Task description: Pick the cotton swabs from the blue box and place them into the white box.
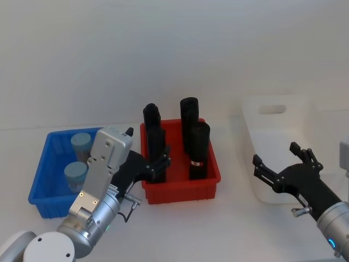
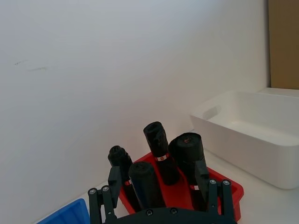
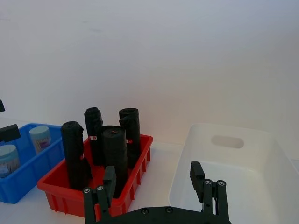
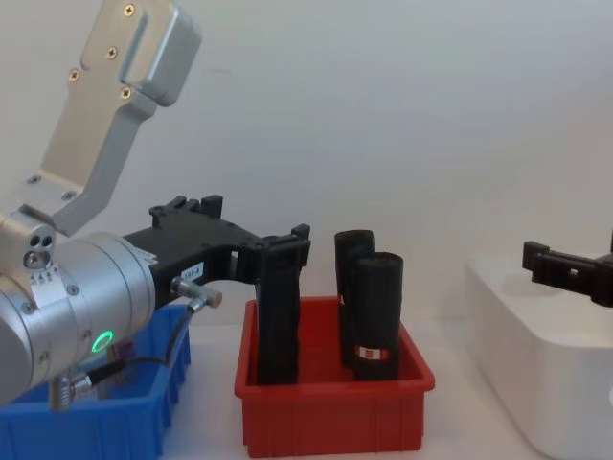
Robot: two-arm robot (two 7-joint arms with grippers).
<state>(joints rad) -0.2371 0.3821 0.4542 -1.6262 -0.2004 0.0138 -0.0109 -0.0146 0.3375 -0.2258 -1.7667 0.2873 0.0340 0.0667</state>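
Observation:
Two cotton swabs jars with pale blue lids, one at the back point(image 1: 82, 143) and one nearer point(image 1: 75, 173), stand in the blue box point(image 1: 46, 164) at the left. The right wrist view shows them too, as the back jar point(image 3: 40, 137) and the near jar point(image 3: 7, 158). My left gripper point(image 1: 146, 146) is open and empty, right of the blue box, over the red bin's left edge. The white box point(image 1: 251, 131) stands at the right. Just in front of its near end, my right gripper point(image 1: 277, 155) hovers open and empty.
A red bin point(image 1: 180, 188) holding several tall black rolls point(image 1: 199, 147) sits between the blue box and the white box. A white wall stands close behind them. Bare table lies in front of the bins.

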